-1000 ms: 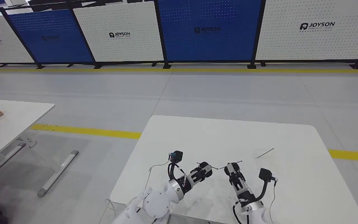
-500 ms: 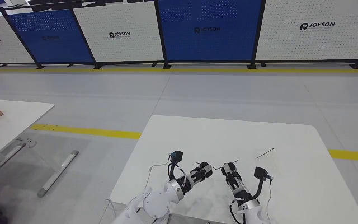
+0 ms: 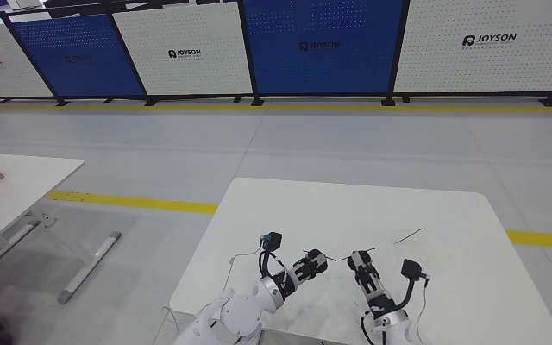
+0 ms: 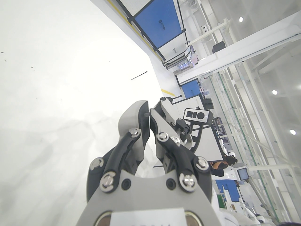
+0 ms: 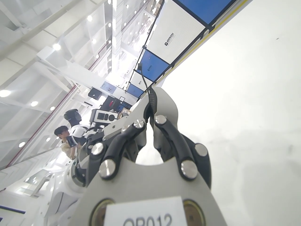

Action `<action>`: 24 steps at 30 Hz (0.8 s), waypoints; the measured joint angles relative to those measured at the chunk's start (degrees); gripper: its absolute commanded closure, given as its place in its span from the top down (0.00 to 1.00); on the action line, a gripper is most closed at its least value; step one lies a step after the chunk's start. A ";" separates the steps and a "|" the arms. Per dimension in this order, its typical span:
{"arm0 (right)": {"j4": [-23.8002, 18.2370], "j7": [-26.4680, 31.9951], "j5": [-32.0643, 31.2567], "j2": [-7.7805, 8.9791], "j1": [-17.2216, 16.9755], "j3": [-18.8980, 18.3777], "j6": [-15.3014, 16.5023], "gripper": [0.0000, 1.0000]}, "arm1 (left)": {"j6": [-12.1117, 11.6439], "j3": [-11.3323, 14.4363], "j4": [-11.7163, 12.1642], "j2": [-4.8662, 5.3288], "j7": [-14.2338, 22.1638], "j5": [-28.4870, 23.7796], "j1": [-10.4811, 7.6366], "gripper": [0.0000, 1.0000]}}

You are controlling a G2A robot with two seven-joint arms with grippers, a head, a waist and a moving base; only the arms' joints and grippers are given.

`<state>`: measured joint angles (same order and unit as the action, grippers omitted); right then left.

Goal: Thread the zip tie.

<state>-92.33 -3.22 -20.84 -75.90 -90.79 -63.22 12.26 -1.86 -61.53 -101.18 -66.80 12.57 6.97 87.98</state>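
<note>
A thin black zip tie [image 3: 366, 251] hangs well above the white table [image 3: 345, 207], in each of my two grippers near the front edge. My left gripper [image 3: 319, 257] is shut, and a small dark end of one tie shows between its fingertips [image 4: 144, 109]. My right gripper [image 3: 354, 258] sits close beside it and is shut on the other tie. In the right wrist view this other zip tie [image 5: 144, 79] sticks out past the right gripper [image 5: 150, 95] and curves to a small head. The left wrist view shows the right gripper [image 4: 164, 105] a clear gap away from the left gripper [image 4: 148, 115].
A third black zip tie [image 3: 409, 235] lies loose on the table beyond the right gripper, and it also appears in the left wrist view [image 4: 139, 75]. Bare table stretches toward the far edge. Blue and white partition panels [image 3: 323, 47] stand across the floor behind.
The right gripper shifted slightly toward the left gripper, then back a little. The left arm has kept still.
</note>
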 measured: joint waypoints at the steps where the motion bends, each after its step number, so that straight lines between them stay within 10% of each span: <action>1: 0.15 0.04 -0.13 -0.06 0.24 0.18 -0.30 0.00 | 0.00 0.00 0.00 0.00 0.00 0.00 0.00 0.00; 24: -0.43 0.13 -1.07 -0.33 -0.25 0.08 -0.16 0.00 | 0.00 0.00 0.00 0.00 0.00 0.00 0.00 0.00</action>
<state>-92.77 -3.09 -21.91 -76.24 -91.04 -63.13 12.11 -1.86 -61.53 -101.18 -66.80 12.57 6.97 87.98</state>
